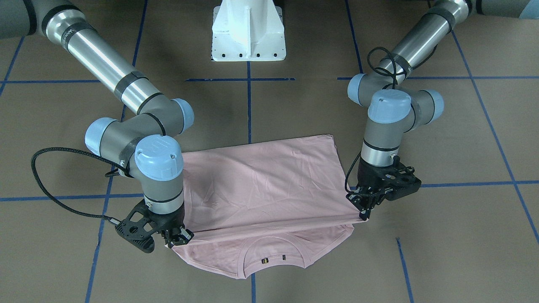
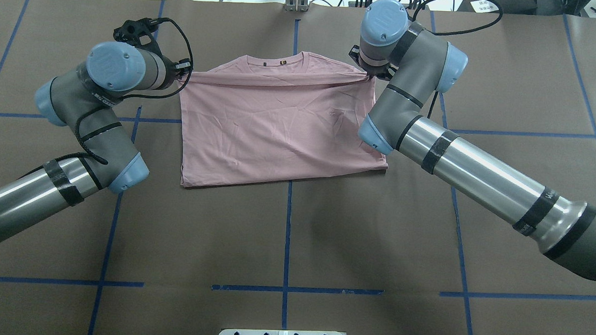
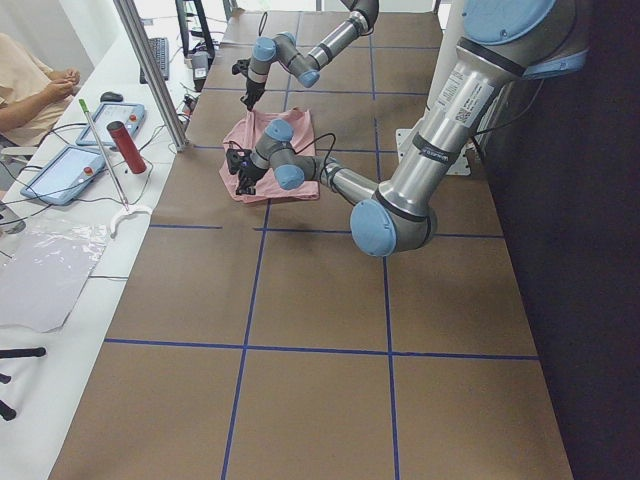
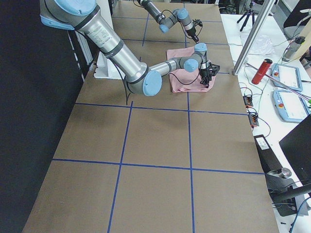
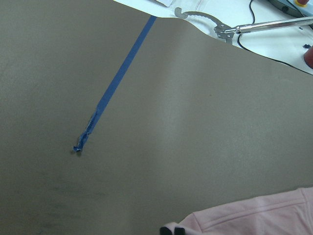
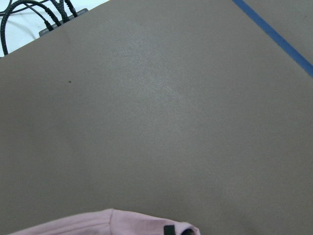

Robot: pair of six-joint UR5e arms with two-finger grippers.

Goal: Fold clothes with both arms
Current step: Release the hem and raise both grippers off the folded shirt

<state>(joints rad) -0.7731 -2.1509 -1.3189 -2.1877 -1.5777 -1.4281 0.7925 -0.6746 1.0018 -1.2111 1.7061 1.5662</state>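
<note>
The pale pink T-shirt (image 1: 261, 181) lies plain side up on the brown table, its lower part folded over toward the collar (image 1: 273, 256). The folded edge hangs taut between both grippers, just short of the collar. My left gripper (image 1: 364, 212) is shut on one end of that edge and shows in the overhead view (image 2: 183, 72). My right gripper (image 1: 179, 240) is shut on the other end and shows in the overhead view (image 2: 369, 74). Each wrist view shows only a strip of pink cloth (image 5: 254, 215) (image 6: 98, 223) at its bottom edge.
The white pedestal (image 1: 248, 31) stands at the robot's side of the table. Blue tape lines (image 2: 287, 236) cross the brown table cover. Beyond the far edge lie cables and a metal grabber tool (image 5: 230, 27).
</note>
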